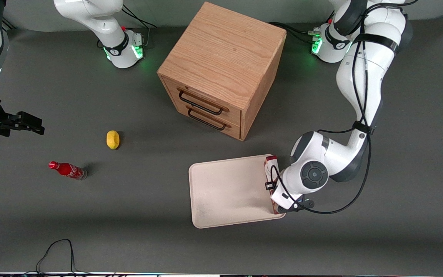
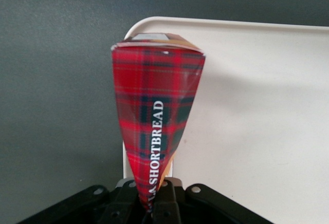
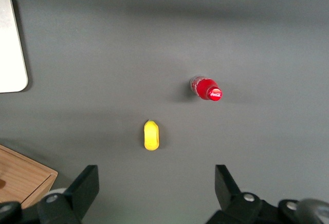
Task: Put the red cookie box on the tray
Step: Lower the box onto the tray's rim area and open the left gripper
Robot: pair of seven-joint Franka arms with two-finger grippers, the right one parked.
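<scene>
Placement nearly finished: I am holding the slim red tartan cookie box, clamped in the black two-finger gripper, over the off-white rectangular tray's rim, release pending.

We count one red cookie box, one tray, one wooden drawer cabinet with two drawers, one yellow lemon and one small red soda bottle. One tool sits over the tray's edge, clamping the box.
</scene>
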